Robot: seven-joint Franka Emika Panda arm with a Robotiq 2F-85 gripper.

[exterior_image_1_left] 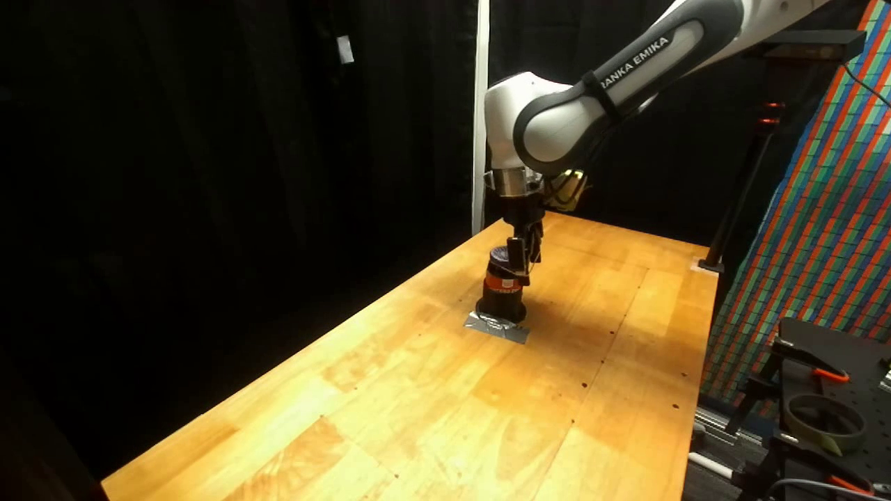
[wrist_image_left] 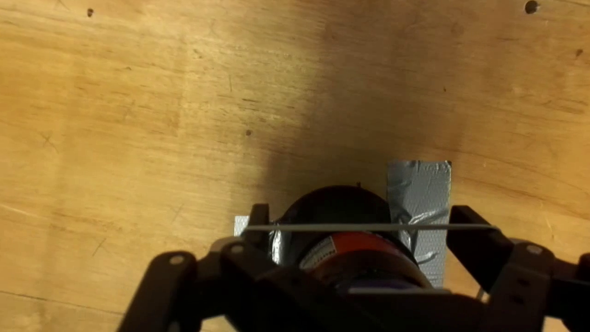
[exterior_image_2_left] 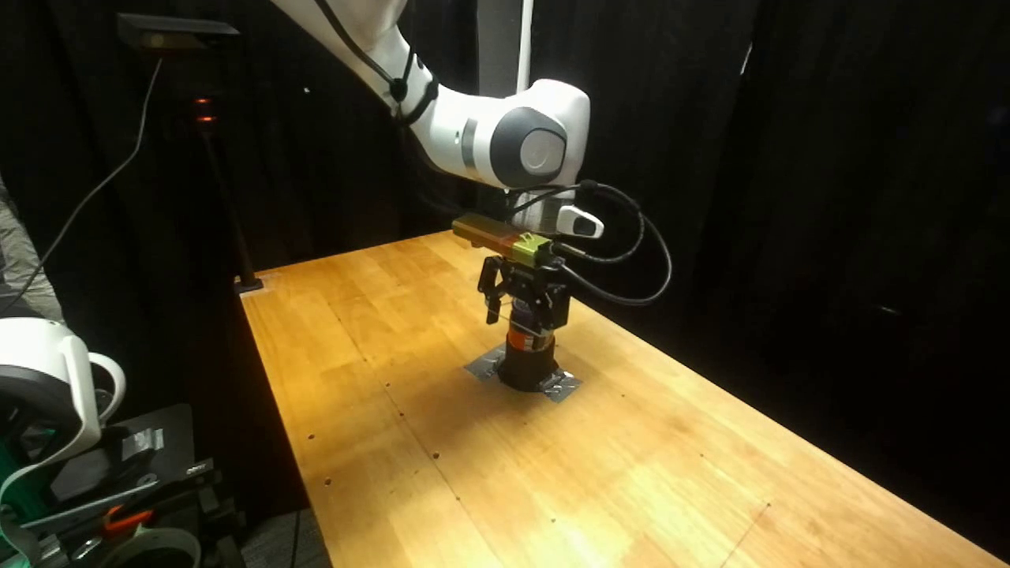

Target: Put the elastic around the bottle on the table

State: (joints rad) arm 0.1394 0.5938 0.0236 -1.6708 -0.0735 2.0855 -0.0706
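"Two fingers (wrist_image_left: 478,242), so how does the gripper (wrist_image_left: 362,226) stand?"

"Spread, with the elastic (wrist_image_left: 322,227) drawn taut from tip to tip."

"And the bottle (exterior_image_2_left: 527,359)?"

"Upright on the table (exterior_image_1_left: 418,417), with tape (wrist_image_left: 419,193) at its foot. It lies under the gripper and, side to side, between the fingertips, which sit beside its upper part. Bottle and fingers run the same way, up and down."

"Is the elastic round it?"

"One strand crosses just before it in the wrist view. Whether another passes behind, I can't tell; the gripper hides too much."

"Then what does the next move turn on?"

"Whether the bottle is inside the loop, I'd judge. If so, lower a little and let the elastic slip off; if not, recentre first, or it may only scrape past."
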